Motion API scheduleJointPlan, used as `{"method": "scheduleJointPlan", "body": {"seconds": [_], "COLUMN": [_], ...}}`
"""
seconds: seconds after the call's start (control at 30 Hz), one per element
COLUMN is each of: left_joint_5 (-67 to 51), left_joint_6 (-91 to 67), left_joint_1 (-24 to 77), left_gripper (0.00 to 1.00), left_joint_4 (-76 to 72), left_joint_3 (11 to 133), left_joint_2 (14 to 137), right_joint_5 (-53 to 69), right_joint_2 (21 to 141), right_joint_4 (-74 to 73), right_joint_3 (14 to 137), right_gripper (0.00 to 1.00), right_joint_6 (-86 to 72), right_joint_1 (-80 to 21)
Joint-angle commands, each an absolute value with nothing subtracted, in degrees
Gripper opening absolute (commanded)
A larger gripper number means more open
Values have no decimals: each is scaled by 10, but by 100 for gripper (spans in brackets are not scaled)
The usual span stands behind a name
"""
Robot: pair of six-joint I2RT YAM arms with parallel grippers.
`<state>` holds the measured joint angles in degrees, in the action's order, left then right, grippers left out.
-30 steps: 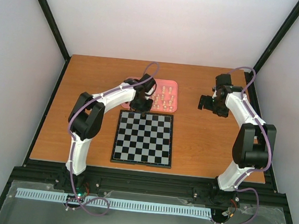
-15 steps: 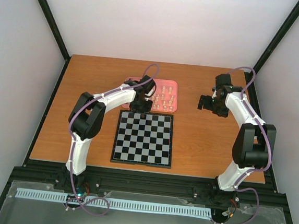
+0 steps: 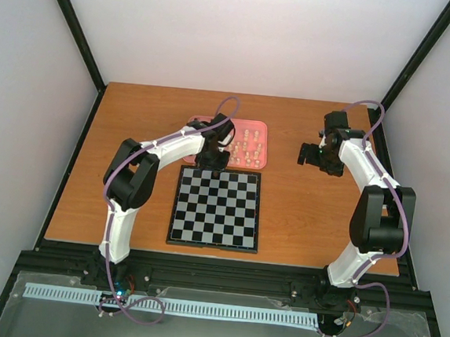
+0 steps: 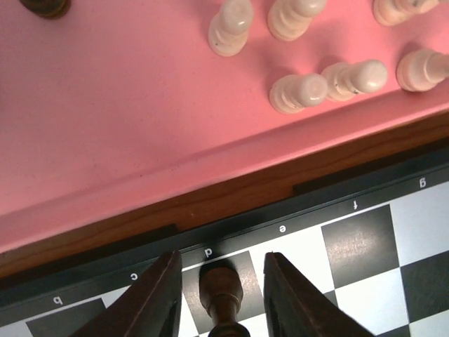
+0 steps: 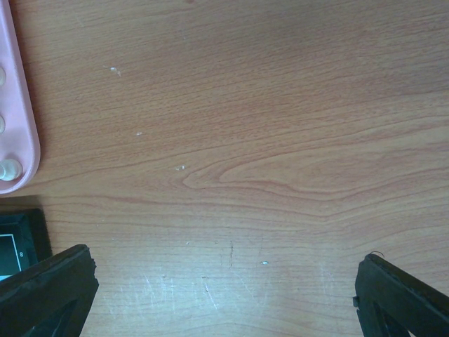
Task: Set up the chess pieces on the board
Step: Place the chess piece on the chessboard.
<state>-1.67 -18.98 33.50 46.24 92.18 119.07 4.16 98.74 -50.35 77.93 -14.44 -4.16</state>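
Observation:
The board lies mid-table, and in the left wrist view its far edge shows the file letters. One dark chess piece stands upright on the dark square by the letter d. My left gripper straddles it, open, with a gap on each side of the piece. In the top view that gripper hovers at the board's far edge. Several cream chess pieces lie and stand in the pink tray. My right gripper is wide open over bare wood, holding nothing.
The pink tray sits just beyond the board, with a strip of wood between them. Another dark piece stands at the tray's far left. The tray's corner and the board's corner show left of the right gripper.
The left jaws have parted from the dark piece, which now stands on its own on the board. Neither arm has visibly shifted.

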Motion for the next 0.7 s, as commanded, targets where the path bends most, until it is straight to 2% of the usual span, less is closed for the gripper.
{"method": "scheduleJointPlan", "body": {"seconds": [0.0, 0.3, 0.4, 0.5, 0.67], "left_joint_5": [-20, -22, -15, -6, 15], "left_joint_6": [-183, -170, -166, -161, -147], "left_joint_1": [340, 340, 340, 340, 340], "left_gripper": [41, 79, 87, 99, 100], "left_joint_4": [462, 478, 495, 513, 537], "left_joint_3": [922, 924, 938, 956, 1008], "left_joint_2": [1193, 1164, 1150, 1130, 1105], "right_joint_5": [47, 51, 52, 52, 55], "right_joint_2": [989, 990, 990, 989, 994], "right_joint_4": [-501, -496, -496, -494, -492], "right_joint_3": [779, 775, 777, 777, 778], "right_gripper": [100, 100, 100, 100, 100], "right_joint_6": [-145, -146, -147, -148, -149], "right_joint_1": [-44, -44, -44, -44, -44]}}
